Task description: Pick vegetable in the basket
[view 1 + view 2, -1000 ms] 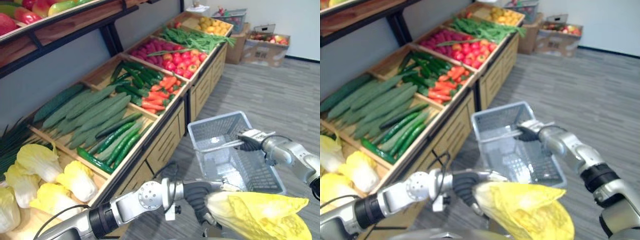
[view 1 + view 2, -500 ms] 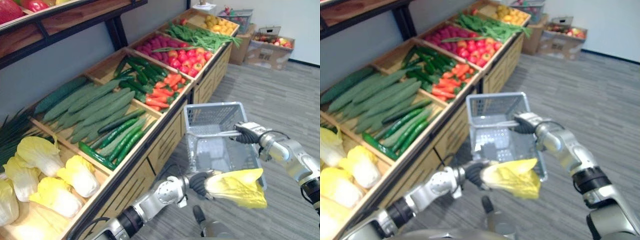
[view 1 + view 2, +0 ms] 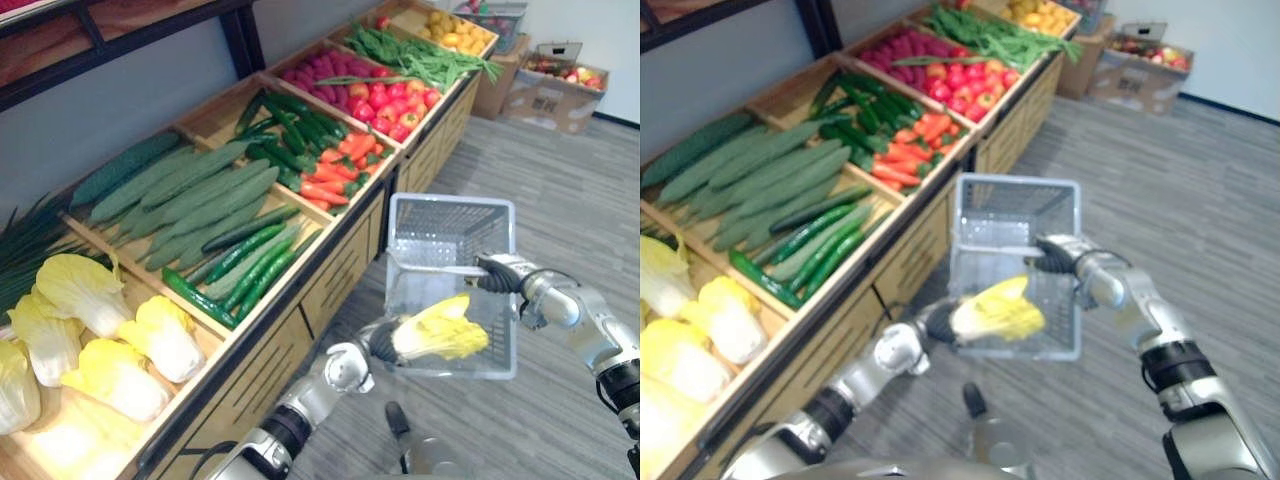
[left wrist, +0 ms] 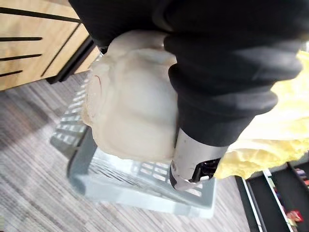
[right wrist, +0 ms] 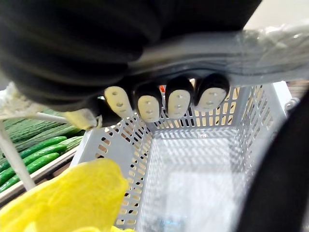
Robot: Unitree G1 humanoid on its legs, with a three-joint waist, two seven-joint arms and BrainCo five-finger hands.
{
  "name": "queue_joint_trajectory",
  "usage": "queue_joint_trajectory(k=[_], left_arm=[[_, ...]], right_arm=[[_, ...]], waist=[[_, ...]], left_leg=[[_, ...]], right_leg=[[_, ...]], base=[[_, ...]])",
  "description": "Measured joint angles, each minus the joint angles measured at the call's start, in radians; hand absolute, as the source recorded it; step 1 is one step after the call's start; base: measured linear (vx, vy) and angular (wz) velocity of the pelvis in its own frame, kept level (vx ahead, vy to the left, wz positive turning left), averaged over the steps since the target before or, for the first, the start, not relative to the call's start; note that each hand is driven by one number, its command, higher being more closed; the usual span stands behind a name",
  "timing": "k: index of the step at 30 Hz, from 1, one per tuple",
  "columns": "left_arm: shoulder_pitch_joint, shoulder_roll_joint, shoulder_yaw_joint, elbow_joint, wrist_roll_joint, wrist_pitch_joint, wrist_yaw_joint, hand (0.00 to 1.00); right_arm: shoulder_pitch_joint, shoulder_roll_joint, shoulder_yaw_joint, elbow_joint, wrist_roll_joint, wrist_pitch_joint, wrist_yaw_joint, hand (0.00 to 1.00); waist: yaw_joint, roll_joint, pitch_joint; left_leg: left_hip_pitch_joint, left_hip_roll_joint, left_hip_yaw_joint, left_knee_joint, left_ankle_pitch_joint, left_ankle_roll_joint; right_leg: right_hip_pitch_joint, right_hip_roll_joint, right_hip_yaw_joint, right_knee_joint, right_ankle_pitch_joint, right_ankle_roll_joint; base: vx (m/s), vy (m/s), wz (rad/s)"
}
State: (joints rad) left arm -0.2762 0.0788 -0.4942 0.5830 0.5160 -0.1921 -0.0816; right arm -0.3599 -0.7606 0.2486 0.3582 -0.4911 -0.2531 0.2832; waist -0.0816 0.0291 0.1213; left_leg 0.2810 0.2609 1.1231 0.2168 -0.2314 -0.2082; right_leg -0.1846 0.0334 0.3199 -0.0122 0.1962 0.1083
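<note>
My left hand point(image 3: 381, 342) is shut on the pale stem end of a yellow cabbage point(image 3: 440, 330), whose leafy end reaches over the near rim of the grey plastic basket point(image 3: 452, 220). In the left wrist view the cabbage point(image 4: 130, 101) fills the grasp above the basket point(image 4: 145, 186). My right hand point(image 3: 500, 274) is shut on the basket's handle point(image 3: 430, 268) and holds the basket off the floor beside the stand. The right wrist view has its fingers point(image 5: 164, 104) curled round the handle, with the cabbage point(image 5: 63, 198) at the basket's edge.
A wooden produce stand point(image 3: 330, 270) runs along the left with cabbages point(image 3: 110, 375), cucumbers point(image 3: 190, 205), carrots point(image 3: 325, 185), red vegetables point(image 3: 385, 105) and green beans point(image 3: 420, 60). Cardboard boxes of fruit point(image 3: 555, 85) stand at the far end. Grey floor point(image 3: 570, 180) lies to the right.
My left hand has carried the cabbage forward and down to the basket's near rim. The basket, still held by my right hand, has shifted a little; the camera has tilted too.
</note>
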Motion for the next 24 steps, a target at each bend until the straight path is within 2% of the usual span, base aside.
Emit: queue_joint_trajectory(k=[9, 22, 24], left_arm=[[-0.01, -0.006, 0.02, 0.012, 0.008, 0.003, 0.005, 0.0], [-0.009, 0.005, -0.011, -0.074, -0.002, 0.006, -0.01, 0.0], [-0.004, 0.005, -0.02, -0.103, -0.03, 0.006, -0.013, 0.0]], right_arm=[[0.0, 0.0, -0.009, 0.01, 0.018, 0.005, 0.029, 1.0], [0.048, 0.0, -0.097, 0.003, 0.039, 0.008, 0.031, 1.0], [0.063, 0.0, -0.109, 0.001, 0.039, 0.008, 0.032, 1.0]], waist=[[-0.002, 0.003, 0.028], [0.003, 0.007, 0.03], [0.003, 0.008, 0.031]], left_leg=[[-0.026, -0.025, -0.046, -0.012, -0.003, 0.007], [-0.036, -0.023, -0.082, -0.002, -0.011, 0.019], [-0.038, -0.022, -0.087, -0.001, -0.011, 0.019]], right_leg=[[0.0, -0.029, -0.01, -0.027, 0.01, 0.013], [0.014, -0.046, -0.038, -0.034, 0.011, 0.015], [0.014, -0.047, -0.042, -0.033, 0.011, 0.015]], base=[[-0.07, -0.015, 0.07], [-0.05, -0.036, 0.07], [-0.05, -0.052, 0.05]])
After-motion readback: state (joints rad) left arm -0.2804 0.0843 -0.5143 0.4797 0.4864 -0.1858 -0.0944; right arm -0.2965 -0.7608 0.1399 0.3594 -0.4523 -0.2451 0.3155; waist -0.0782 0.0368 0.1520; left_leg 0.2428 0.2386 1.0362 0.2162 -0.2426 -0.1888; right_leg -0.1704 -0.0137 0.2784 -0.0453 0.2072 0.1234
